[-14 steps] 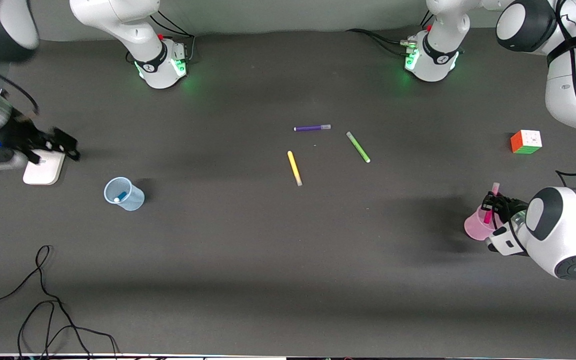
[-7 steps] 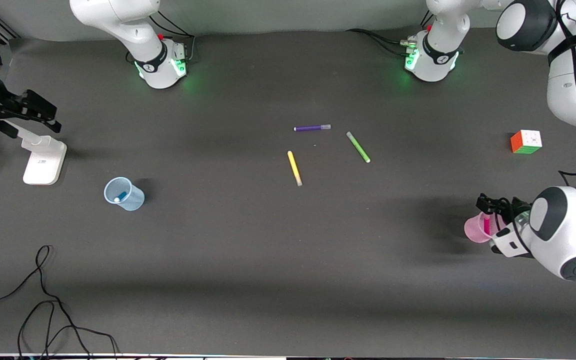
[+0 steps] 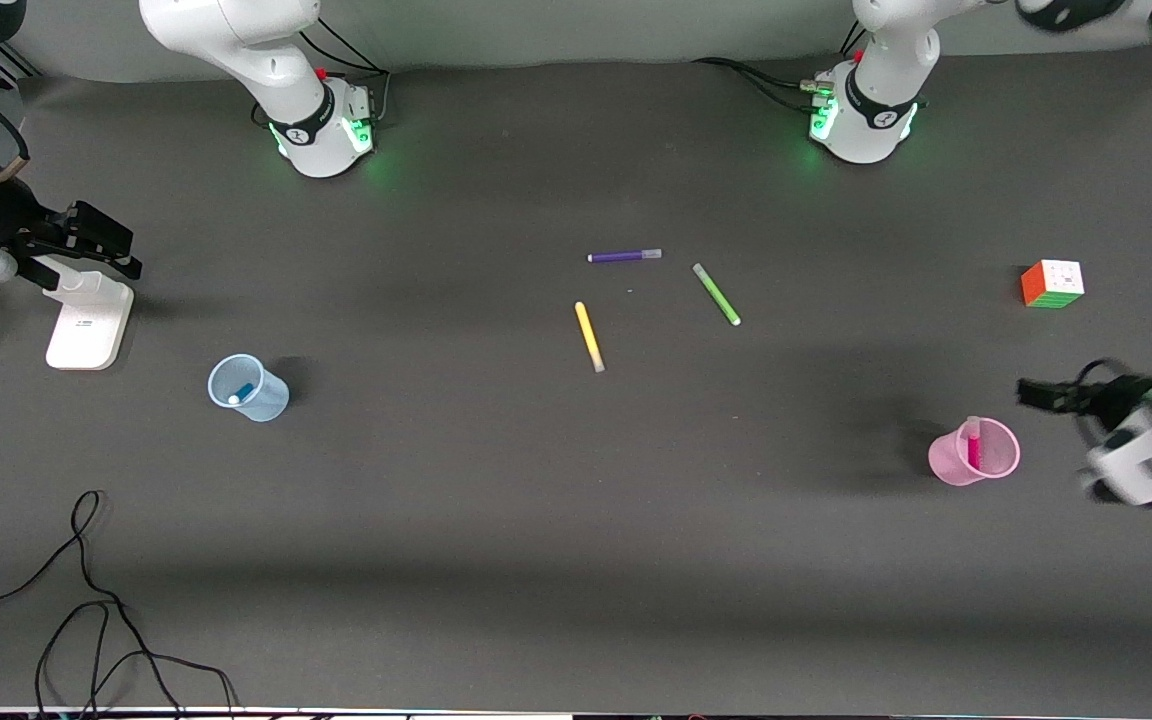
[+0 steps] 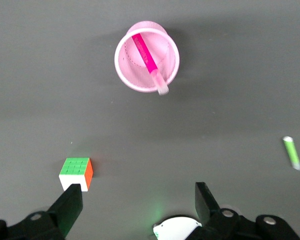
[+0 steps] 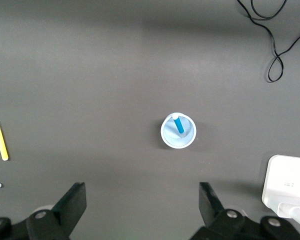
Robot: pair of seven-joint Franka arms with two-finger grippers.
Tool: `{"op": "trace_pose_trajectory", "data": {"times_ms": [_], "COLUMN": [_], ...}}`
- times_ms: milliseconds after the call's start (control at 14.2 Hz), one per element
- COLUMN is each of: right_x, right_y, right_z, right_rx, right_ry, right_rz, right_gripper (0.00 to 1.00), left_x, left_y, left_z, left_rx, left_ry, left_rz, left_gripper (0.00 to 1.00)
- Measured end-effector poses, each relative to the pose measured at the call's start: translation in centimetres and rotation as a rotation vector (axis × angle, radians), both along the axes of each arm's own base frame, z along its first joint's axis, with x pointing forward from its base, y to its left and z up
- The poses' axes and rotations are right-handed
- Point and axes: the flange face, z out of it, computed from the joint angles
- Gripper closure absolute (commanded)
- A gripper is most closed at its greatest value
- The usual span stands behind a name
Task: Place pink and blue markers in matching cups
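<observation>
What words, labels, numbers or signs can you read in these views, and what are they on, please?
None can be read.
White device: a small dark mark on top, too small to read.
Black bands on the right arm's base and the left arm's base: each has a small white logo, not readable.
Cube, markers and cups: no text visible.

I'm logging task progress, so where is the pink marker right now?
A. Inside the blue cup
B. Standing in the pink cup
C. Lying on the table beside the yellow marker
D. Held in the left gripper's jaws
B: the pink marker leans inside the pink cup, its pale cap poking over the rim, while the left gripper is open and holds nothing.
</observation>
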Motion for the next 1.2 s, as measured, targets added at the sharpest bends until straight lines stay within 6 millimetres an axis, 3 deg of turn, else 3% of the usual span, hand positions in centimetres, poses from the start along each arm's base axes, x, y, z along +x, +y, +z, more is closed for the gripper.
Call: {"op": "trace_pose_trajectory", "data": {"times_ms": [141,281,703,914,1195], "right_x": [0.1,0.2,0.7,0.6,0.4], "right_y": [0.0,0.2,0.9,2.4,2.7], "right_z": [0.0,0.1,-0.6,-0.7,-1.0], "right_rx": [0.0,0.0,-0.004,-0.006,-0.011], "right_ry": [-0.006,-0.014,-0.002,0.004,0.027], "right_rz": [0.001,0.003,0.014,0.006,-0.002], "right_gripper": [0.0,0.0,0.0,0.0,0.0], "left_x": [-2.1,-3.9,-9.2,-10.7,-11.0], "left_y": [0.1,-1.8,-7.9,-7.9,-8.9], "left_z": [4.6,7.3,10.3,12.3,14.3], "left_rx": [-0.002,0.018,0.036,0.01,0.004], "left_ry": [-0.058,-0.129,-0.283,-0.325,-0.356], "left_rz": [-0.008,-0.034,-0.089,-0.064,-0.073], "left_gripper": [0.0,0.0,0.0,0.0,0.0]}}
